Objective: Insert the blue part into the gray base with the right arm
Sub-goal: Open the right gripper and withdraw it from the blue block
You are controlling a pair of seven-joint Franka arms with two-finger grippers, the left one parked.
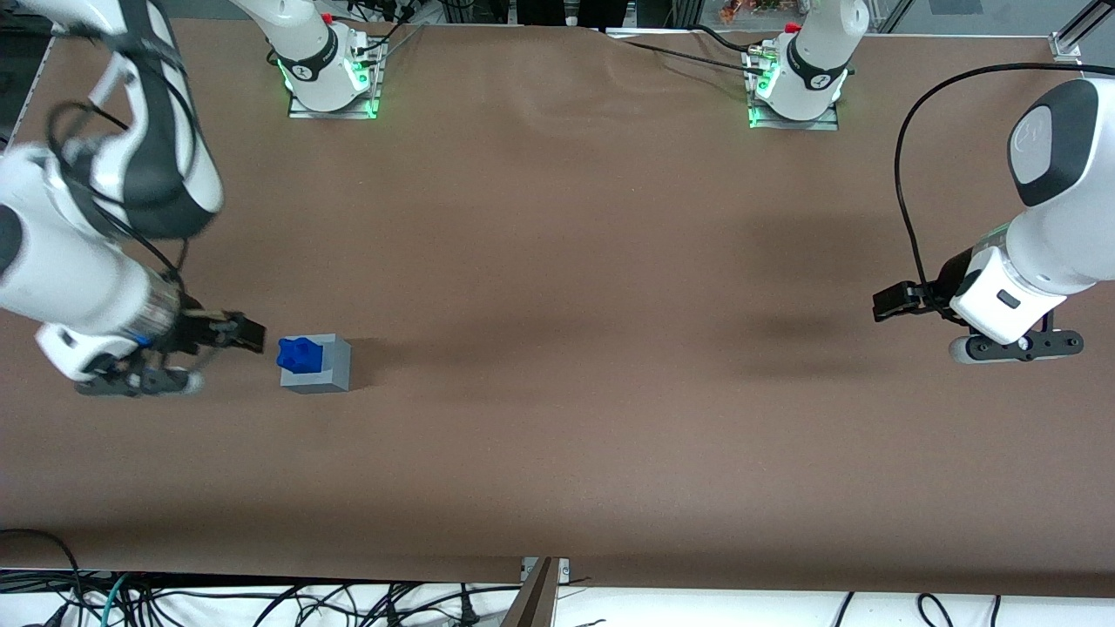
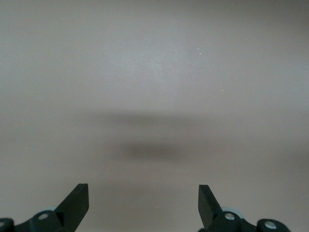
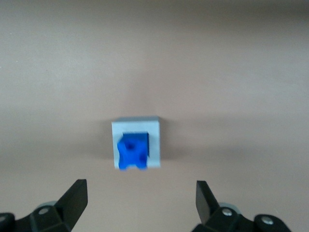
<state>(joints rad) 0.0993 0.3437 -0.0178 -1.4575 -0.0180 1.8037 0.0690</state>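
Two black fingers [image 3: 77,195] stand wide apart and hold nothing; the gripper [image 1: 233,333] hangs well above the gray cube [image 1: 334,367], toward the working arm's end of the table, and does not touch it. The blue block [image 1: 300,354] sits in the recess on top of the cube, with its knobbed end sticking up out of the cube. I judge it may not be fully seated. A careful move would be to check the seat and, if needed, push straight down without tipping the cube.

The wrist view shows the blue block [image 3: 133,151] off centre in the cube [image 3: 136,128]. The front view alone shows the white arm [image 1: 78,279] and how close it is.
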